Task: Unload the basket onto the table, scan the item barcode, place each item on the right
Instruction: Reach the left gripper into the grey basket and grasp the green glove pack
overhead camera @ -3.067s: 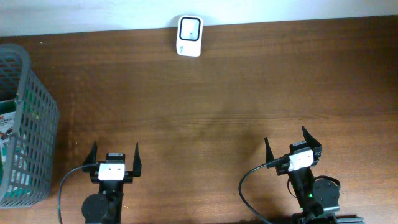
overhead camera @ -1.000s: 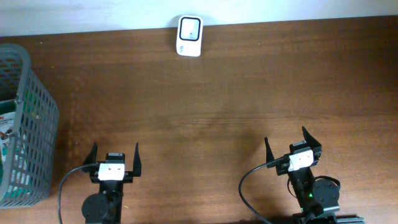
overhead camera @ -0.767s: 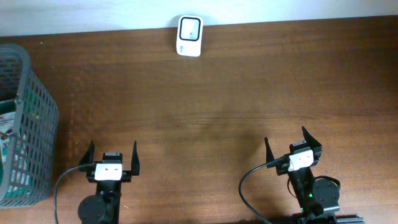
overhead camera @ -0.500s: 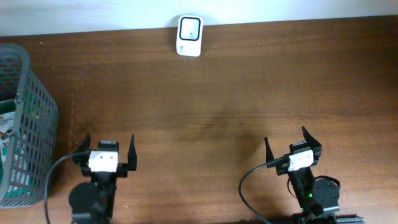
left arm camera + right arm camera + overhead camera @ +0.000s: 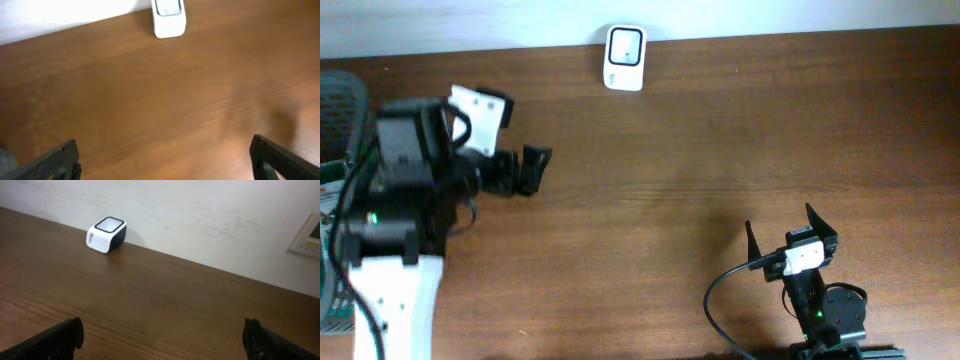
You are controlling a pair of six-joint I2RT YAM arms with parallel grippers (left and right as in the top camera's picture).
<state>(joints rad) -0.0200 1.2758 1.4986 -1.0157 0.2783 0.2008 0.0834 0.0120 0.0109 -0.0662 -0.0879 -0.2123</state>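
Basket (image 5: pixel 342 95) hugs the tabletop's left edge (contents hidden); left gripper (image 5: pixel 533 170) and right gripper (image 5: pixel 782 228) gape empty; scanner (image 5: pixel 624 45) at far edge.

The left arm (image 5: pixel 395 200) is raised high above the desk's (image 5: pixel 720 130) left side, and the left tool (image 5: pixel 528 170) points right, jaws wide apart, empty. The right tool (image 5: pixel 780 222) sits low at the desk's near edge, jaws wide apart, empty.

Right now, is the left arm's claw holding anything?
No, the left gripper stands wide open above the table, with nothing in it.
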